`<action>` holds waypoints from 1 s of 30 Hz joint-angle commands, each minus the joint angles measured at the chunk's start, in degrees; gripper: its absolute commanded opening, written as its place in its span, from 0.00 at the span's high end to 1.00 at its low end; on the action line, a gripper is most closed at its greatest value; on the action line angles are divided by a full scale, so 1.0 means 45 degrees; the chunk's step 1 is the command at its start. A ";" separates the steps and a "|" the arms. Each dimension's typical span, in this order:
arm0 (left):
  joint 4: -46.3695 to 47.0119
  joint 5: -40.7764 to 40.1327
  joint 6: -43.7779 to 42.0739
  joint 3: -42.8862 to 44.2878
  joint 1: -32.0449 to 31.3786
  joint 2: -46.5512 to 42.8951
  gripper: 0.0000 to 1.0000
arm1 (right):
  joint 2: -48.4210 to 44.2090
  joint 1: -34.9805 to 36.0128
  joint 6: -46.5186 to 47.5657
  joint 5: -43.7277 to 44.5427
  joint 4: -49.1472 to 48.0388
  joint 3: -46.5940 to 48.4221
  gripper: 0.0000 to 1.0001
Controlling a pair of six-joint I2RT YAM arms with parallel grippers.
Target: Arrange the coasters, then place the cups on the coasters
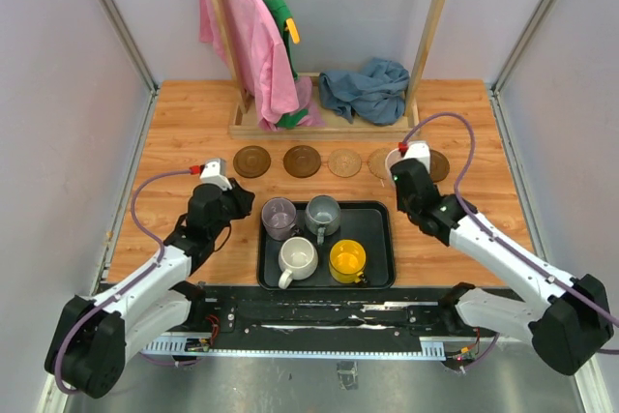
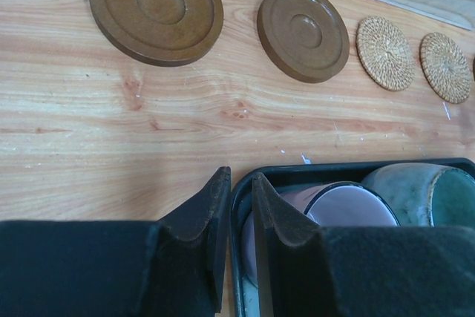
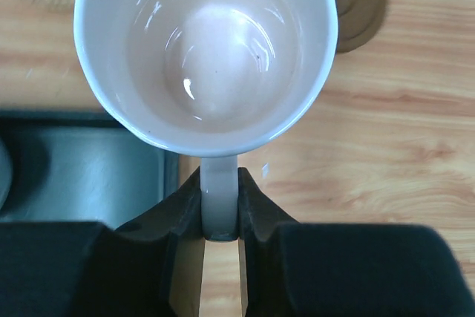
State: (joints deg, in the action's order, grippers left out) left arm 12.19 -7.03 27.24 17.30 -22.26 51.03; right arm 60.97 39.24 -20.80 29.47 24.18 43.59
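Five coasters lie in a row behind the black tray (image 1: 375,239): two dark brown (image 1: 252,161) (image 1: 302,161), a tan one (image 1: 344,162), a second tan one half hidden, and a dark brown one (image 1: 440,166). My right gripper (image 3: 220,198) is shut on the handle of the pale pink cup (image 3: 208,50), held upright above the table between the tray's far right corner and the dark coaster (image 3: 360,5). The purple (image 1: 280,217), grey-blue (image 1: 323,215), cream (image 1: 298,256) and yellow (image 1: 347,260) cups stand in the tray. My left gripper (image 2: 239,180) is empty and slightly open above the table just outside the tray's left rim (image 2: 356,167), beside the purple cup (image 2: 349,209).
A wooden rack (image 1: 245,124) with pink and green garments stands at the back, and a blue-grey cloth (image 1: 366,89) is heaped on its base. Grey walls close in the table on the left, right and back.
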 commanded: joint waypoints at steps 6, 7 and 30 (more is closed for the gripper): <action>0.1179 -0.0461 -0.0189 0.0890 -0.0062 0.1072 0.77 | 0.0976 -0.4272 0.2111 -0.0661 -0.4494 0.0224 0.99; 0.1245 -0.0491 -0.0184 0.0959 -0.0054 0.1216 0.77 | 0.1170 -0.4630 0.2232 -0.0738 -0.4776 0.0233 0.99; 0.1916 -0.0598 -0.0100 0.1667 -0.0053 0.3109 0.77 | 0.3713 -0.7764 0.3023 -0.4020 -0.7881 -0.0187 0.99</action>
State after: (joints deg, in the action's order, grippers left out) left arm 18.44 -9.32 27.07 23.27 -22.26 64.66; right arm 77.60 5.43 -7.66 12.34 -6.26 41.28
